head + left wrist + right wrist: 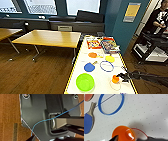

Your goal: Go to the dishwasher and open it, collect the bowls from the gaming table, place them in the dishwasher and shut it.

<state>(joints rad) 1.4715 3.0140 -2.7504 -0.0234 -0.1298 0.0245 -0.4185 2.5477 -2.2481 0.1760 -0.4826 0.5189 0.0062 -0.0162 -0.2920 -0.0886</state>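
Right arm reaches in from the right over the long white-topped gaming table with yellow edges (75, 65). Right gripper (119, 76) sits right at the small orange plastic bowl (115, 79), near the table's right edge at the near end. The bowl stands on the tabletop, over a thin red printed ring (142, 132). In the right wrist view a dark fingertip (114, 138) lies against the orange bowl's (123, 133) rim; other finger hidden, so can't tell if the grip is closed on it or just beside it.

Large translucent lime-green plastic bowl (85, 82) sits on the same table, near end, left of centre, well apart from the gripper.

Also on the top: blue paddle with a wooden handle, blue ring (106, 66), yellow disc (109, 59), orange disc (92, 55), two colourful boxes (102, 44) at the far end.

Left wrist view: wood floor (8, 112) and a blue cable (41, 120) across the robot's dark plate; left fingers not readable.

Person (158, 20) at far right by a black cart (152, 47). Plain wooden table (48, 38) to the left.
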